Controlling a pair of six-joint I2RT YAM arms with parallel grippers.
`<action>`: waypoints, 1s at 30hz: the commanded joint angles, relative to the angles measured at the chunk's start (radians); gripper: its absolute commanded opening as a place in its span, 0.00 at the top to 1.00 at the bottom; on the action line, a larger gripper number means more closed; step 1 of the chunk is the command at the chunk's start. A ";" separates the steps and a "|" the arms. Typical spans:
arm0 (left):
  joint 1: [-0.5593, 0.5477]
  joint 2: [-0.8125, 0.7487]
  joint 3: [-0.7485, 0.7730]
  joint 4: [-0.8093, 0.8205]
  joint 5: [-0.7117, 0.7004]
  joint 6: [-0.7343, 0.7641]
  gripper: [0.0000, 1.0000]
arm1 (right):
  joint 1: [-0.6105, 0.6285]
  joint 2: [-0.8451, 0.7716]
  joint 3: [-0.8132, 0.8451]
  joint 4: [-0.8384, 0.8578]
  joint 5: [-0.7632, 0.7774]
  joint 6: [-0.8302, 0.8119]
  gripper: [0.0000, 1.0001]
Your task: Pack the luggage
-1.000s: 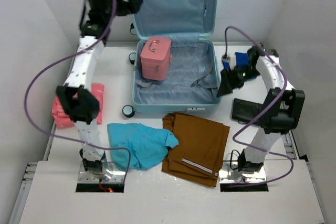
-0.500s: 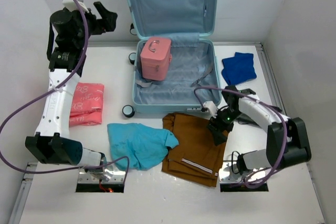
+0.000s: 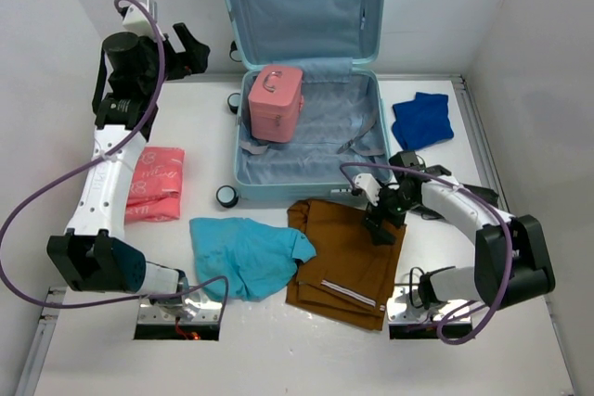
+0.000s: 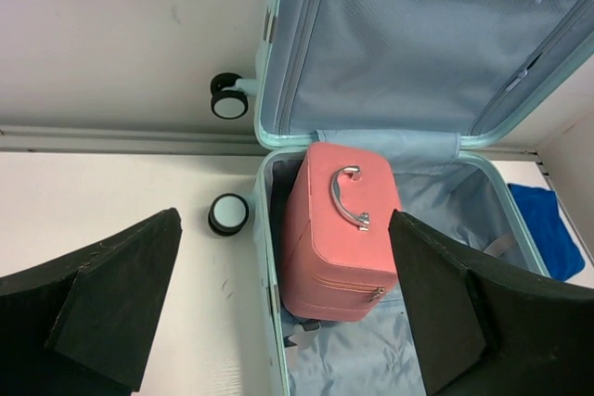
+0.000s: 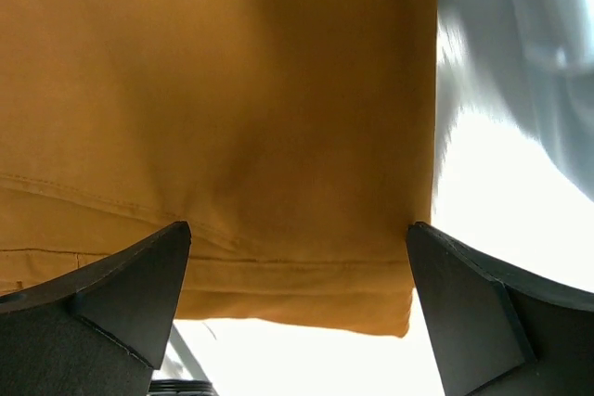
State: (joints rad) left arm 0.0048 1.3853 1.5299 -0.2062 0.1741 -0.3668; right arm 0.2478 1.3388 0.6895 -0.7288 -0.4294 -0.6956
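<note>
The luggage (image 3: 325, 141) lies open at the back of the table, lid upright against the wall, grey-blue lining showing (image 4: 418, 62). A small pink case (image 3: 276, 102) stands in its left half (image 4: 339, 229). My left gripper (image 3: 193, 48) hangs high to the left of the lid, open and empty, looking down at the pink case (image 4: 283, 220). My right gripper (image 3: 379, 220) is low over the far right corner of the folded brown garment (image 3: 343, 257). It is open, its fingers on either side of the cloth's edge (image 5: 299, 226) without closing on it.
A teal shirt (image 3: 246, 252) lies crumpled left of the brown garment. A folded coral-pink cloth (image 3: 153, 183) sits by the left arm. A dark blue cloth (image 3: 422, 120) lies right of the suitcase. Black caster wheels (image 3: 226, 196) stick out at its left side.
My right gripper came from beside the blue cloth down to the brown garment's corner. My left arm swung left, away from the lid, and dropped slightly. Both stayed open.
</note>
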 commanded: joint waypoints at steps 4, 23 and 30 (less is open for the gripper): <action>0.009 -0.037 -0.013 0.041 -0.002 0.011 0.00 | 0.051 0.075 0.025 0.184 0.018 -0.031 0.01; 0.027 0.000 -0.013 0.041 0.001 -0.031 0.00 | 0.154 0.307 0.104 0.092 0.104 -0.061 0.52; 0.027 -0.018 -0.053 0.041 0.010 -0.031 0.00 | 0.195 0.041 0.058 -0.029 0.044 -0.114 1.00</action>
State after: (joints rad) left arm 0.0216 1.3857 1.4990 -0.1928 0.1715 -0.3832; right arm 0.4026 1.5169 0.7788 -0.6483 -0.3199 -0.7856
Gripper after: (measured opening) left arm 0.995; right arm 0.023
